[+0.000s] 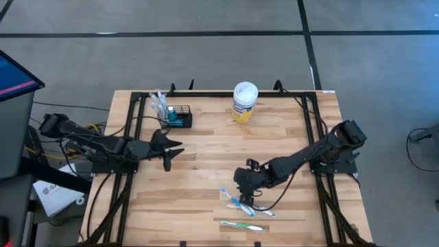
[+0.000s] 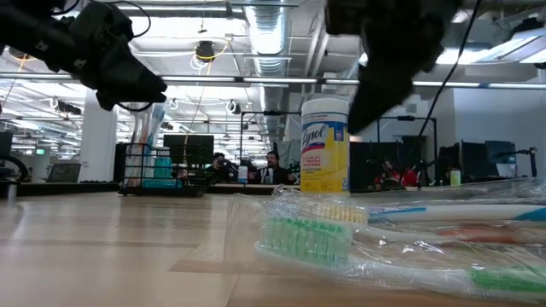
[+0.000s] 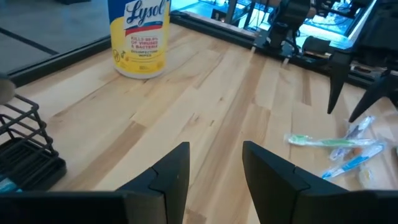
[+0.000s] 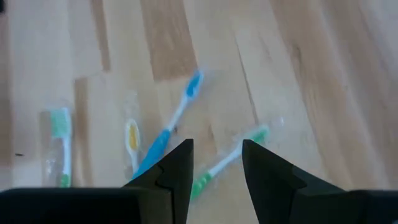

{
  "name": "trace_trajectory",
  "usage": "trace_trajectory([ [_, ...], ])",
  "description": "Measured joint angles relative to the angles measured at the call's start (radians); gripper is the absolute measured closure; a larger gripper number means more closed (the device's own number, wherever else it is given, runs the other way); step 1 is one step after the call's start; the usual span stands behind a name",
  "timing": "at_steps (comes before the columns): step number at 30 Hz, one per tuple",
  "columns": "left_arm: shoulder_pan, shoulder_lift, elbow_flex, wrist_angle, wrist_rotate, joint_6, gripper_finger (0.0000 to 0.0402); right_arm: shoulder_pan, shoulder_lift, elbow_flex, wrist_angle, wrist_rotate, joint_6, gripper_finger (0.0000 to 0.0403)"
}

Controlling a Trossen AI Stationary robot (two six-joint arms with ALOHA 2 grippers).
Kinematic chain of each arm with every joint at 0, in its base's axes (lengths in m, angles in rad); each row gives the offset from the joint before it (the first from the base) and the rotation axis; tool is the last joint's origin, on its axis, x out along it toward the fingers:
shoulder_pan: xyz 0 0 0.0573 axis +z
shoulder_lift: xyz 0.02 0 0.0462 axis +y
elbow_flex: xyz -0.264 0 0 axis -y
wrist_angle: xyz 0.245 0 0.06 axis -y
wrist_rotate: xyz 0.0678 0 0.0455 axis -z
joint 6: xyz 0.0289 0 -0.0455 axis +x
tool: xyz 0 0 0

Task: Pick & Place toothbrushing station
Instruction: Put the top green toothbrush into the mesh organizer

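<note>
The black wire-mesh basket (image 1: pixel 177 117) stands on the table's far left part, with toothbrushes upright in it; it also shows in the low view (image 2: pixel 153 170) and at the edge of the left wrist view (image 3: pixel 25 149). My left gripper (image 1: pixel 173 154) hangs open and empty near the basket's near side (image 3: pixel 216 162). My right gripper (image 1: pixel 247 200) is open and empty above several wrapped toothbrushes lying on the table's near middle: a blue one (image 4: pixel 171 127), a green one (image 4: pixel 230 158), a yellow one (image 4: pixel 132 140). Another green one (image 1: pixel 241 225) lies nearer the front edge.
A white-lidded, yellow-labelled Lysol tub (image 1: pixel 245 101) stands at the far middle of the table. Black frame rails (image 1: pixel 137 130) run along the table's left, right and far sides. Bare wood (image 1: pixel 212 154) lies between the two grippers.
</note>
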Motion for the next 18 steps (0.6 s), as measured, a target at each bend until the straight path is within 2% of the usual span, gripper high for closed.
trace_trajectory([
  [5,0.0,0.016,0.0,0.006,0.0,0.0,0.0257,0.009,0.0,-0.083,0.072,0.014,0.09,0.0275],
  [18,0.0,0.016,0.0,0.017,0.0,0.0,0.0257,-0.004,0.0,-0.224,0.268,0.028,0.152,0.0274],
])
